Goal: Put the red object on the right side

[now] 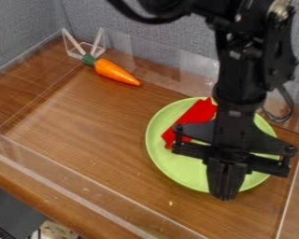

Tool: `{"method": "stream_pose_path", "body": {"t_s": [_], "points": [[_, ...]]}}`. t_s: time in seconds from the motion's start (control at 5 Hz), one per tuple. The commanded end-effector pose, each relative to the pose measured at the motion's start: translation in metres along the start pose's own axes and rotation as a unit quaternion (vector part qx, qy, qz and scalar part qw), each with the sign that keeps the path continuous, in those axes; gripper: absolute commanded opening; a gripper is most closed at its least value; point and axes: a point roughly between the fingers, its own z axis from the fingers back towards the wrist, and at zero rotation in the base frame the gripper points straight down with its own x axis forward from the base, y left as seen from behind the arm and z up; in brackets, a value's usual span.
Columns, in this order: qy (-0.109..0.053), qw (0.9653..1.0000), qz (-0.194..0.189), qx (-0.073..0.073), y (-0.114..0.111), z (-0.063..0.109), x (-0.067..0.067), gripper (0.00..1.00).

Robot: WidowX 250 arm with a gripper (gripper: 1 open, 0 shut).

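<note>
A black robot arm comes down from the upper right of the frame and ends in the pincer, which points straight down over the lower right part of the light-green plate. Its two fingers are drawn together into a single dark tip, clenched with nothing between them. A black crossbar on the pincer body spans the plate just above that tip.

The red object lies on the plate, behind the pincer and partly hidden by it; one red portion shows to the left of the arm near the plate's upper middle, and a smaller red bit shows lower, near the left end of the crossbar. It is apart from the closed fingertips.

The plate sits on the brown wooden worktop at the lower right of the frame. An orange carrot with a green tip lies well apart in the upper left, near a clear wall.
</note>
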Motion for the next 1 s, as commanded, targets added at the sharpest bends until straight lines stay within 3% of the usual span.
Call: {"method": "stream_pose_path", "body": {"t_s": [0.0,0.2,0.4,0.6,0.8], "points": [[-0.02,0.9996,-0.001,-0.017,0.0,0.013,-0.001,1.0],[-0.02,0.9997,0.002,-0.016,-0.001,0.018,-0.001,1.0],[-0.022,0.9996,0.014,-0.014,0.002,0.009,0.003,0.0],[-0.024,0.9993,0.025,-0.013,0.005,0.001,0.005,0.0],[-0.017,0.9996,-0.024,-0.006,-0.003,0.008,0.001,0.0]]}}
